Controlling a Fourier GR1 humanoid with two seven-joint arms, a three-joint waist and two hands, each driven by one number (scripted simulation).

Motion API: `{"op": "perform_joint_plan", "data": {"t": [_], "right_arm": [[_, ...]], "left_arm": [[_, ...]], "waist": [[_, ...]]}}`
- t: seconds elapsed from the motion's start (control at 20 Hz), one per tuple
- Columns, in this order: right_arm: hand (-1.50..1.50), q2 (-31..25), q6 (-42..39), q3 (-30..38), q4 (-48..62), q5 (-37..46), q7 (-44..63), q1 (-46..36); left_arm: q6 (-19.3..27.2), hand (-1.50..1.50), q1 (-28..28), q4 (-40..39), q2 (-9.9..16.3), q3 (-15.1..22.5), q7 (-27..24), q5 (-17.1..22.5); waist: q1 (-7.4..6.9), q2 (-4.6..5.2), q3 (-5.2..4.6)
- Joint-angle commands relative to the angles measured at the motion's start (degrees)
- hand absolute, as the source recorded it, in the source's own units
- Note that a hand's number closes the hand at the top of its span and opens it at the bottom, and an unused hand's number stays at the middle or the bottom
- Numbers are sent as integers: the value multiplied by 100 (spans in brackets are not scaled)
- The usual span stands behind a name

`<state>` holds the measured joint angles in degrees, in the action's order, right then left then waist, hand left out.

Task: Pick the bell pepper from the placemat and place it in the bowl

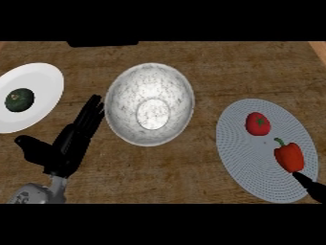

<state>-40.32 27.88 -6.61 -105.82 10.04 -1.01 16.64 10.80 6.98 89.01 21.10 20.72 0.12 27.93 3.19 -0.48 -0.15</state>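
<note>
A red bell pepper [289, 157] with a green stem lies on the right part of a round grey placemat [244, 160]. A white marbled bowl [150, 104] stands in the middle of the counter with nothing in it. My right hand [318, 189] comes in at the right edge: one black digit reaches to the pepper's near end, and another tip shows at the edge further up. It is spread and open, and most of it is out of view. My left hand [68, 142] rests open beside the bowl's left rim, fingers straight.
A red tomato [258, 123] lies on the placemat just beyond the pepper. A white plate [31, 79] at the left carries a dark green round fruit [19, 99]. A dark object [102, 43] sits at the counter's far edge. Bare wood lies between bowl and placemat.
</note>
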Motion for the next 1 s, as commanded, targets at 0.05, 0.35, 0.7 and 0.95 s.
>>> {"op": "perform_joint_plan", "data": {"t": [0.05,0.35,0.7,0.95], "right_arm": [[-150,-899,23,-1,-329,1428,1477,523],[-150,-1265,-1116,-165,-1520,2018,4181,630],[-150,-1096,-2721,-639,-1811,1479,6344,-729],[-150,-645,-3316,-958,-1346,1323,7437,-1699]], "left_arm": [[-109,0,186,-112,-78,71,56,-36],[-79,0,325,-27,-42,7,320,-28],[-190,0,442,-262,-374,143,185,-207],[-354,0,598,-519,-429,11,170,-199]], "waist": [[-122,56,-34],[-261,50,-27],[-412,74,4],[-450,92,2]]}}
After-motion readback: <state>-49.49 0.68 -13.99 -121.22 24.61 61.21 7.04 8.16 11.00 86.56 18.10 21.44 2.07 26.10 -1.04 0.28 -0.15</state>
